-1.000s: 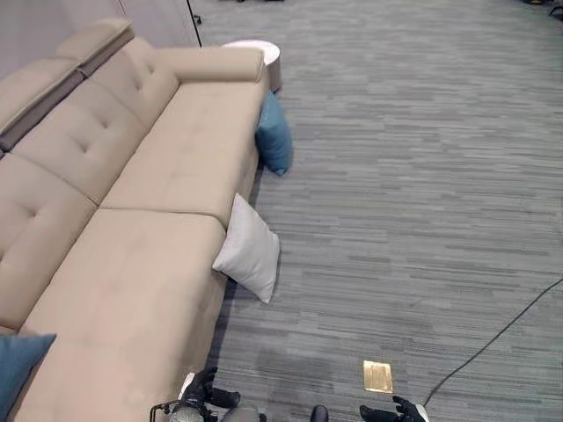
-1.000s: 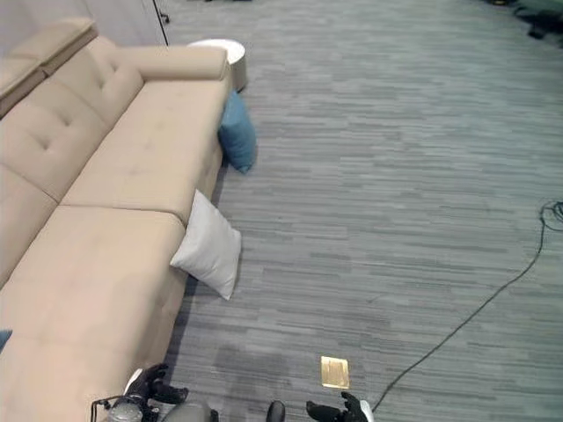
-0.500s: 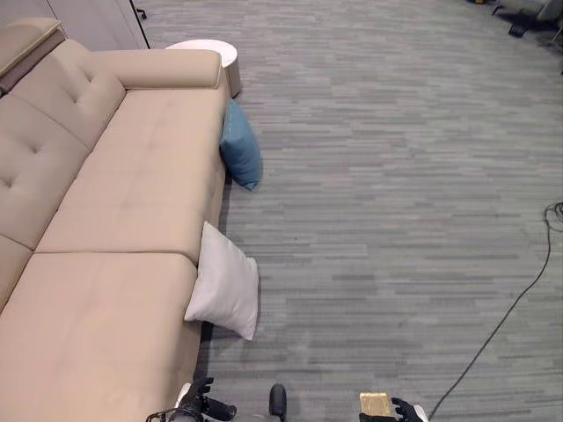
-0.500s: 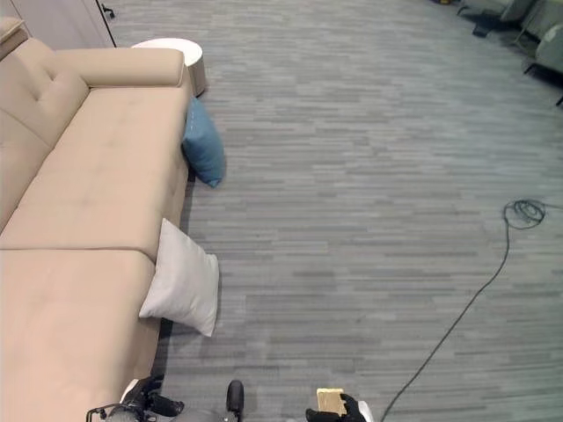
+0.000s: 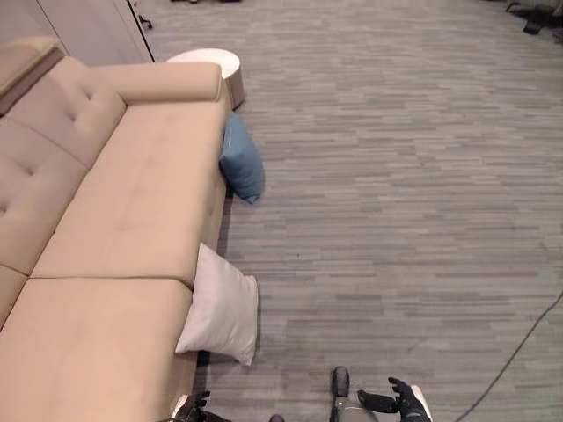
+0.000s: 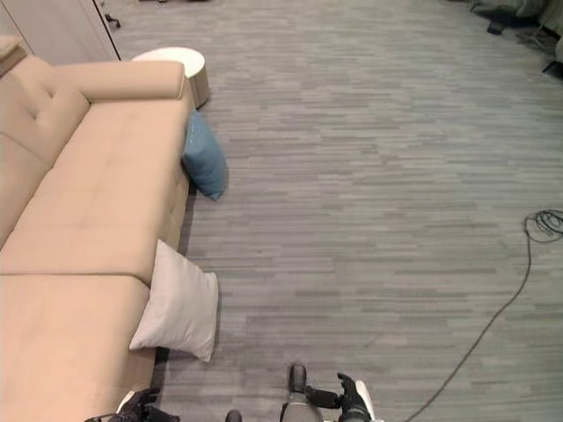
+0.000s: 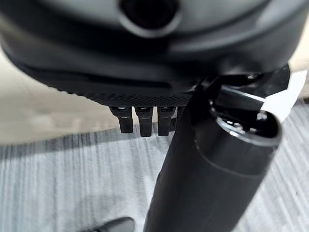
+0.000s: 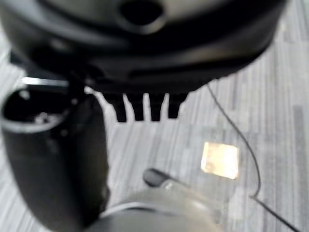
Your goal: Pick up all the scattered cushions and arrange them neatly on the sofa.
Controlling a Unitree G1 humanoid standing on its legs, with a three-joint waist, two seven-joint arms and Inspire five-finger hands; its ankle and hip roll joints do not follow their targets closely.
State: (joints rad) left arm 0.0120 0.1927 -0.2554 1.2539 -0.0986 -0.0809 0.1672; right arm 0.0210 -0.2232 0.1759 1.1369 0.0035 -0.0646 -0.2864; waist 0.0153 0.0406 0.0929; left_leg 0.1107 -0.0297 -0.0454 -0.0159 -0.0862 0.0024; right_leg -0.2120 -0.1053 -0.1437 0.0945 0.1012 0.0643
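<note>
- Beige, suede-like upholstery covers the one long sofa (image 5: 132,229), which has tufted back cushions, a rounded bolster arm at its far end and a seam splitting the seat into two sections.
- Two loose cushions are on the floor, none on the visible seat: a pale grey square fabric cushion (image 5: 220,304) leans against the sofa's front edge near the seat seam, and a teal blue cushion (image 5: 242,158) stands on its edge against the sofa front farther along, near the arm. They are well apart from each other.
- One round white side table (image 5: 209,63) stands just beyond the sofa arm.
- The grey carpet (image 5: 396,193) has a striped plank pattern; a small gold-coloured square plate (image 8: 220,160) is set into it.
- The dark left hand (image 5: 192,409) hangs low beside the sofa's front; in the left wrist view its fingers (image 7: 140,121) point straight out, relaxed, holding nothing.
- The dark right hand (image 5: 398,403) hangs low over the carpet, fingers (image 8: 145,106) likewise straight and loose, empty.
</note>
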